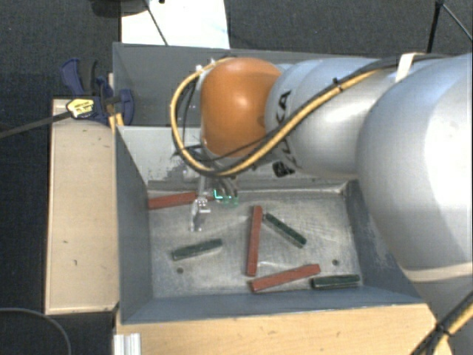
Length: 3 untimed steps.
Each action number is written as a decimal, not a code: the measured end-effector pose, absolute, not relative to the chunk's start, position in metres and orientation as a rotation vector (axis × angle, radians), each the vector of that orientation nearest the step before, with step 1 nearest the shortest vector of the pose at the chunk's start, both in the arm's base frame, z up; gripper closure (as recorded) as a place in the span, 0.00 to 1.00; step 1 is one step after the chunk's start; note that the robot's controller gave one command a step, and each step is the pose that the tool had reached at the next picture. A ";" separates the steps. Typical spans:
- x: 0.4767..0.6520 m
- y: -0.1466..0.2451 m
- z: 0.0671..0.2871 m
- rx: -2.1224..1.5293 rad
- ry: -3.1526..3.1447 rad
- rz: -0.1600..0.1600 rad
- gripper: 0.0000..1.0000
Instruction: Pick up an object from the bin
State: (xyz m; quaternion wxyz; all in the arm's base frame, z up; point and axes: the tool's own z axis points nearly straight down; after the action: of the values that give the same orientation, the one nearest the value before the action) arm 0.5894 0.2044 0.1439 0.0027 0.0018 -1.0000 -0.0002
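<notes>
I cannot tell whether the jaws are open or closed: the gripper (198, 219) hangs low over the bin floor, and the orange wrist cover (235, 106) above hides most of it. Nothing shows between the jaws, so I count it as carrying nothing.

Just beside the tip, at about ten o'clock from it, lies a red-brown bar (171, 200), flat along the back wall with its right end close to the gripper. I cannot say whether they touch. At six o'clock from the tip, a little apart, lies a dark green bar (196, 249). Out at four o'clock a second red-brown bar (254, 240) runs front to back, with another green bar (285, 229) slanting beside it. Two more bars lie near the front wall of the bin (137, 220), at five o'clock.

My judgement is that I am in the approach step, down at picking height but not yet on a thing. The red-brown bar at the back is the nearest candidate. The next move calls for straddling its narrow width squarely, clear of the wall, before closing and lifting.
</notes>
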 end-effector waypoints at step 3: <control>0.490 0.177 0.072 -0.029 -3.145 -0.005 1.00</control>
State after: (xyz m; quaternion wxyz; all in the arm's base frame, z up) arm 0.4895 0.1773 0.0724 -0.0017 -0.0092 -1.0000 -0.0014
